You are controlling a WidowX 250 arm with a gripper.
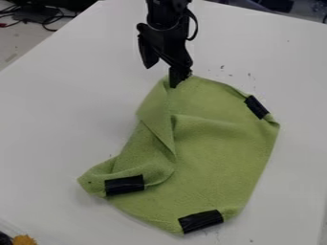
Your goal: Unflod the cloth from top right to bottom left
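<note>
One white table (60, 115) spread under everything. On it lay one green cloth (217, 160), across the middle and lower part of the table. Its right side was mostly flat, while its left side lay in overlapping folds, with one long edge running down from the top and a loose flap turned over at the lower left.

One black robot arm (167, 14) came in from the top edge, and its one gripper (162, 76) hung down at the cloth's top end. The gripper was open, its two fingers apart: one hung above the table left of the cloth, and the other met the cloth's top edge.

Several cables (48, 21) lay in a tangle off the table's upper left edge. Three black strips sat on the cloth: one at the upper right (256, 107), one at the lower left (125, 185) and one at the bottom (201, 221). One orange thing (24, 240) showed in the lower left corner, beside one dark thing (5, 239). A few dark specks (222, 67) dotted the table near the cloth's upper right.
</note>
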